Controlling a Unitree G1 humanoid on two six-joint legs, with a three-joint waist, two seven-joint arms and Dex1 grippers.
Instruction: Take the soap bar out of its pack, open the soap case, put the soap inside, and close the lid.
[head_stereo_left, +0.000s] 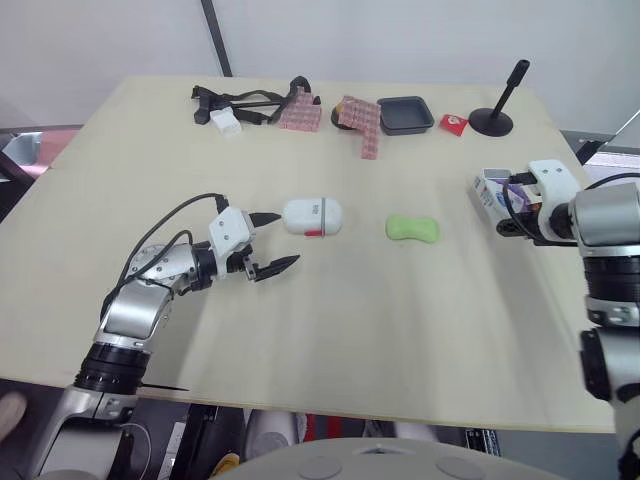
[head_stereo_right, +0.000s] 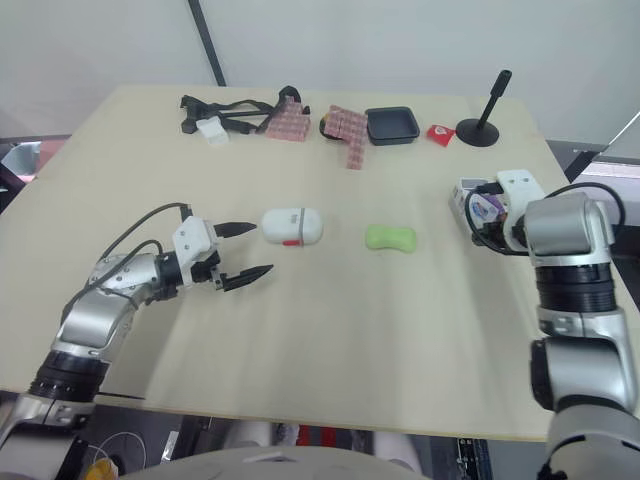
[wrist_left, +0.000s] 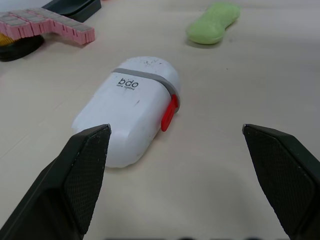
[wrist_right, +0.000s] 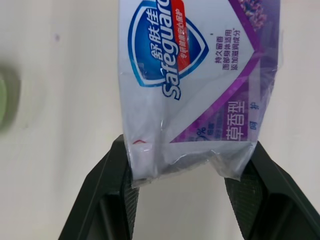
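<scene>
The white soap case (head_stereo_left: 312, 216), with a grey band and a red latch, lies closed in the middle of the table (head_stereo_left: 330, 330). My left gripper (head_stereo_left: 288, 240) is open just to its left, its fingers level with the case's near end (wrist_left: 132, 112) and not touching it. The bare green soap bar (head_stereo_left: 412, 228) lies a little to the right of the case. At the table's right side my right gripper (head_stereo_left: 512, 212) is opening at one end of the white and purple soap pack (wrist_right: 197, 75), which rests on the tabletop.
Along the far edge are black straps (head_stereo_left: 235, 100), a small white item (head_stereo_left: 226, 122), pink block pieces (head_stereo_left: 365, 122), a black tray (head_stereo_left: 405, 114), a small red packet (head_stereo_left: 454, 124) and a black stand (head_stereo_left: 495, 118).
</scene>
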